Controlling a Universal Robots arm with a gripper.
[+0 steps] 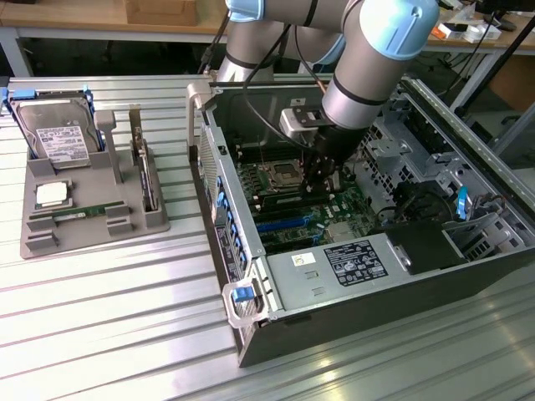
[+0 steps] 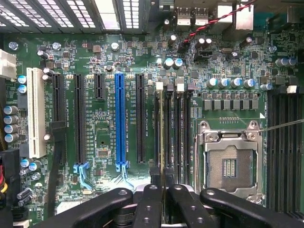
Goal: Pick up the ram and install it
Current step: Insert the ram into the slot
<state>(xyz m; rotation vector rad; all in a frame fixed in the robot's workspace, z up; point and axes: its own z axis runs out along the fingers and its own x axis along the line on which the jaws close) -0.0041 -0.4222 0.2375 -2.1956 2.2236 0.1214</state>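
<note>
Ram (image 2: pixel 163 137) sits edge-on, pinched in the almost closed gripper (image 2: pixel 163 190) inside the computer case (image 1: pixel 276 342). Its long axis runs along the memory slots (image 2: pixel 178 128) under it, beside the empty processor socket (image 2: pixel 230 166).

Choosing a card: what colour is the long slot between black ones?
Blue; the slot shows best in the wrist view.

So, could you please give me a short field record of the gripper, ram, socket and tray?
gripper: shut on ram
ram: edge-on, lined along a memory slot beside the socket; seating unclear
socket: no chip in it
tray: holds drive and chip, outside the case
</note>
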